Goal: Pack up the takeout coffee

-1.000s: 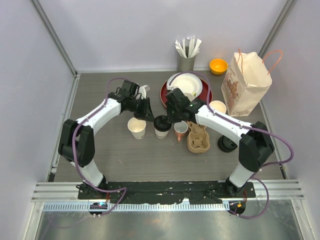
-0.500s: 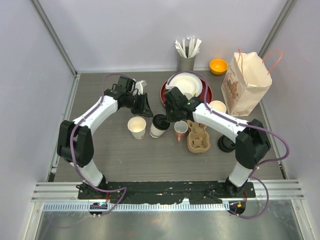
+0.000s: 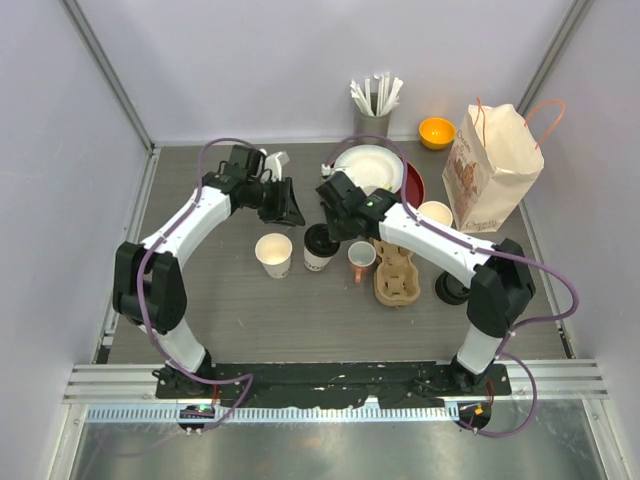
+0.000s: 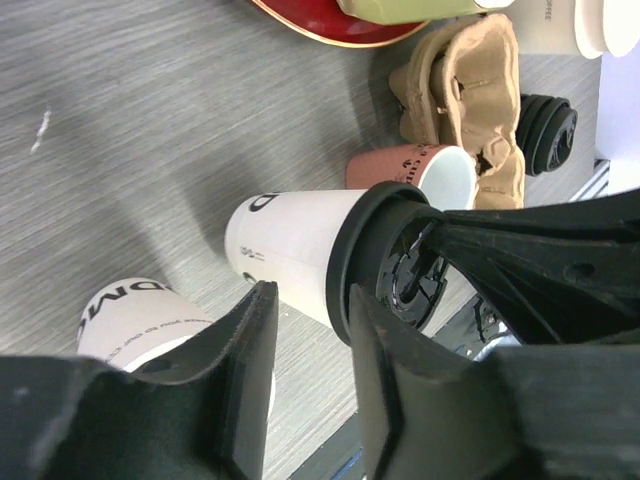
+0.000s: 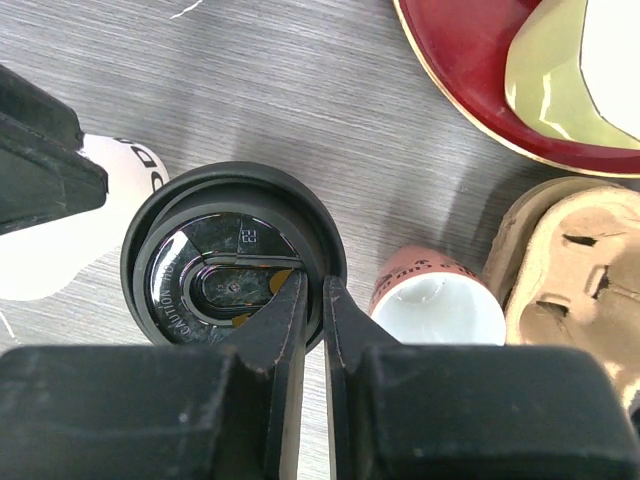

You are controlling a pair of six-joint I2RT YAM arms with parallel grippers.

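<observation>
Backing off, left gripper (image 3: 292, 207) has opened, empty; right gripper (image 5: 312, 292) pinches lid (image 5: 200, 250) of cup 1 (image 4: 285, 245), just left of carrier (image 3: 393, 275). Lidding seems done; cup 2 (image 3: 274, 252) unlidded.

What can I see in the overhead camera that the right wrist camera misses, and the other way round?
Only overhead: the paper bag and the orange bowl at the back. Only right wrist: a close look at the right tool pinching the rim of the lidded cup. Both: that cup, the cardboard carrier and the red plate.
</observation>
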